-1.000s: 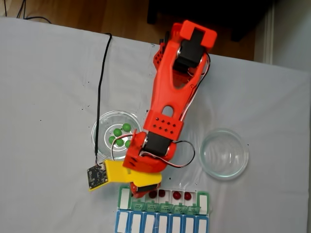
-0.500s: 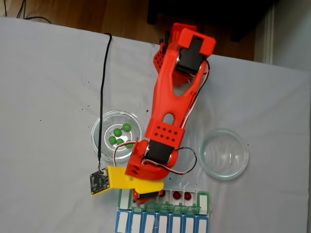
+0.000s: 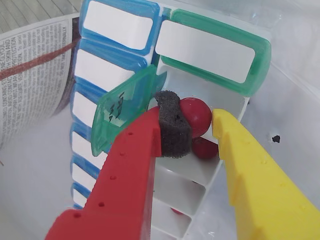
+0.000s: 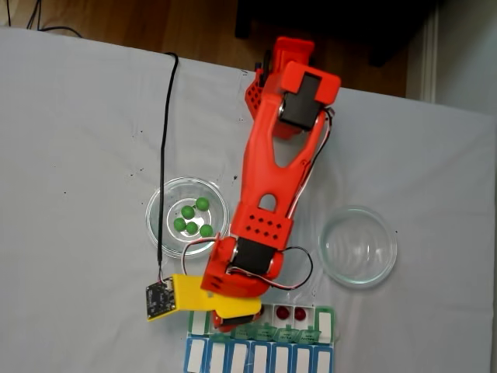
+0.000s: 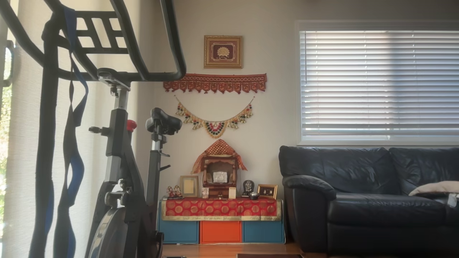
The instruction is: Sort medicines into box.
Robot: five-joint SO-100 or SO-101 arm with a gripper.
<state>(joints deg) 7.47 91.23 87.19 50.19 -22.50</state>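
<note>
White cloth covers the table (image 4: pixel 78 155) where we see the red arm (image 4: pixel 268 179) reaching down to the box (image 4: pixel 324 324), the green-lidded organiser row beside a blue-lidded row (image 4: pixel 260 359). In the wrist view our gripper (image 3: pixel 199 125) is above an open white compartment, and its red and yellow fingers are narrow, pinching 1 dark red ball (image 3: pixel 195 116) between the foam pad (image 3: pixel 172 125) and the yellow tip. Another red ball (image 3: pixel 204 148) lies already in the compartment just below it. 5 green balls (image 4: pixel 192 217) wait in the left glass dish (image 4: pixel 159 210); the right glass dish (image 4: pixel 359 247) looks empty.

We judge these balls light, hard and glossy, so they roll and slip easily. It is best to hold them across the middle, with the foam giving friction.
</note>
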